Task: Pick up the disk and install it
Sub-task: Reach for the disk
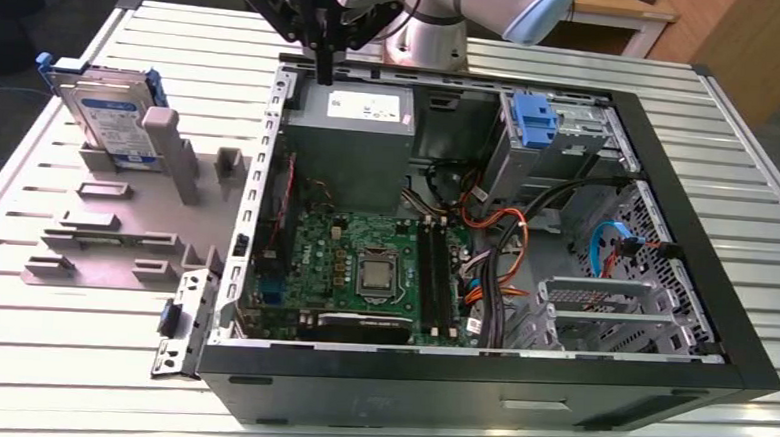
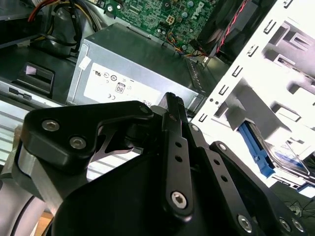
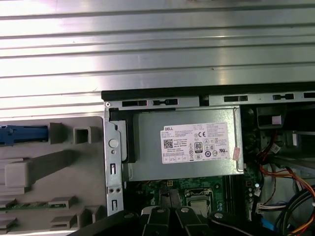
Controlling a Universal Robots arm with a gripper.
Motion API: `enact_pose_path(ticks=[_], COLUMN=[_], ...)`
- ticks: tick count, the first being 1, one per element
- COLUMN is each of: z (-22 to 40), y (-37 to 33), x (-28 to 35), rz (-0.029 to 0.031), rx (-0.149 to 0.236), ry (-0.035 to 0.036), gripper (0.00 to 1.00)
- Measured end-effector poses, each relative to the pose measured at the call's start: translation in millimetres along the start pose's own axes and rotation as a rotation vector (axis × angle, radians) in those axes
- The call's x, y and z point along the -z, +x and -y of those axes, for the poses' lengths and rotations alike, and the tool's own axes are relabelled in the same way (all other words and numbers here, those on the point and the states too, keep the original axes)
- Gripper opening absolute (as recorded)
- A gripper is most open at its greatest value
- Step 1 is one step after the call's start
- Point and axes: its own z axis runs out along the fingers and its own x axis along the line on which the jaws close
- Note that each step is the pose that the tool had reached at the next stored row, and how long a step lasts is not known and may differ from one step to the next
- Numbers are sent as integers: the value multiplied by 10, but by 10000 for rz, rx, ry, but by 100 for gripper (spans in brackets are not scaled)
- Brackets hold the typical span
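While the black gripper (image 1: 324, 75) has its fingers pressed together, empty, just above the grey power supply box (image 1: 354, 147) in the open black computer case (image 1: 488, 394), the silver blue-framed disk (image 1: 108, 114) stands in the grey slotted holder (image 1: 109, 234), well apart from them.

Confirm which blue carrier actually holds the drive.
The one standing in the grey holder outside the case, at the exterior view's left: the disk, with its white-and-blue label. The caddy inside the case shows bare blue plastic.
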Motion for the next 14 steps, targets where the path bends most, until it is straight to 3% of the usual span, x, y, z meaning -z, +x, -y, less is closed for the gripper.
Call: enact_pose_path(ticks=[14], z=[2], y=[29], x=[0], rz=[1], rx=[0], ry=[-1], gripper=[11])
